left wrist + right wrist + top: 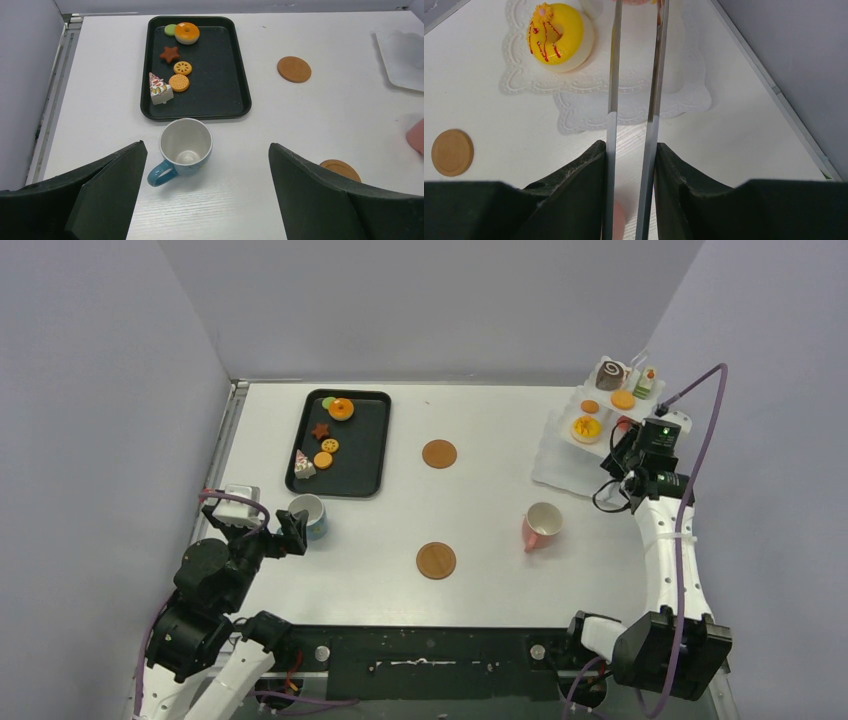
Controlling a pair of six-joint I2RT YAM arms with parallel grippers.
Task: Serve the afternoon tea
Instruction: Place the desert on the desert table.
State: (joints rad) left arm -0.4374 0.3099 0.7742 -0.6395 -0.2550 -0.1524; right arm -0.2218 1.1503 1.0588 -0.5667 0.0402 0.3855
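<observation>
Left wrist: left gripper [206, 150] is gaping empty before the upright blue cup [186, 142], handle near-left; right wrist: right gripper [630, 147] is squeezing tongs [613, 75].

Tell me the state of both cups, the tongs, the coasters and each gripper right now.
blue cup: upright, empty.
pink cup: looks upright, empty, on neither coaster.
tongs: held, arms nearly closed.
far coaster: bare.
near coaster: bare.
left gripper: open, in front of and above the blue cup, not touching it.
right gripper: shut on the tongs.
</observation>
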